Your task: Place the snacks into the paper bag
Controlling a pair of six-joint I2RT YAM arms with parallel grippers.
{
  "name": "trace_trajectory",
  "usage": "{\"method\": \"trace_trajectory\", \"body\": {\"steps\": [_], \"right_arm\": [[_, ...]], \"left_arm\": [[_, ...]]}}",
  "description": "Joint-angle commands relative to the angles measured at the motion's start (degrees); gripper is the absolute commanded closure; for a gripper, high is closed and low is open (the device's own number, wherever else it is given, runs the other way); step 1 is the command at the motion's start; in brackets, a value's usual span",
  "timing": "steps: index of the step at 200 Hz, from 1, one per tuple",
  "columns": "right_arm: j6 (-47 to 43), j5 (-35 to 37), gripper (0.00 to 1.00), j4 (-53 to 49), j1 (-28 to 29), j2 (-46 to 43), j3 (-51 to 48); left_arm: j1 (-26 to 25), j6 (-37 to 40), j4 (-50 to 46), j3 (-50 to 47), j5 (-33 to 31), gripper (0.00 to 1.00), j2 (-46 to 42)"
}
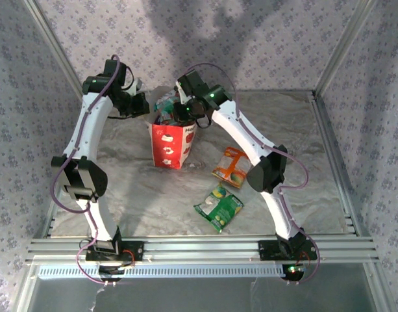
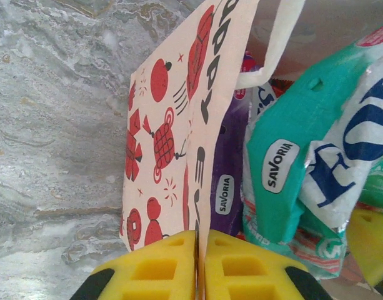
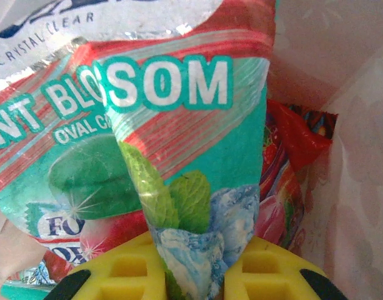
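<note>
Around the paper bag (image 2: 160,144) wall, the left gripper (image 2: 197,265) is slightly open; the right gripper (image 3: 191,272) squeezes the teal packet (image 3: 179,125) inside the bag's mouth.

You're looking at a part-filled paper bag (image 1: 169,144)
It's standing upright, teal packet (image 3: 179,156) poking out, purple packet (image 2: 225,187) and red packet (image 3: 291,134) sitting inside; orange packet (image 1: 230,166) and green packet (image 1: 219,205) are lying flat off to its right.
</note>
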Motion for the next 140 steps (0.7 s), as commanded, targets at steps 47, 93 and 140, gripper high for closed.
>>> {"method": "trace_trajectory", "body": {"steps": [47, 93, 140], "right_arm": [[1.90, -5.09, 1.00, -2.88, -0.18, 5.84, 5.66], [2.32, -4.31, 1.00, -3.95, -0.14, 7.53, 6.06], [1.33, -1.06, 0.99, -7.44, 0.17, 9.46, 8.00]], "left_arm": [[0.47, 0.05, 2.24, -2.25, 3.69, 0.89, -2.79], [0.47, 0.12, 2.33, -2.34, 3.96, 0.88, -3.14], [0.47, 0.27, 2.42, -2.68, 3.79, 0.89, -3.53]]}}
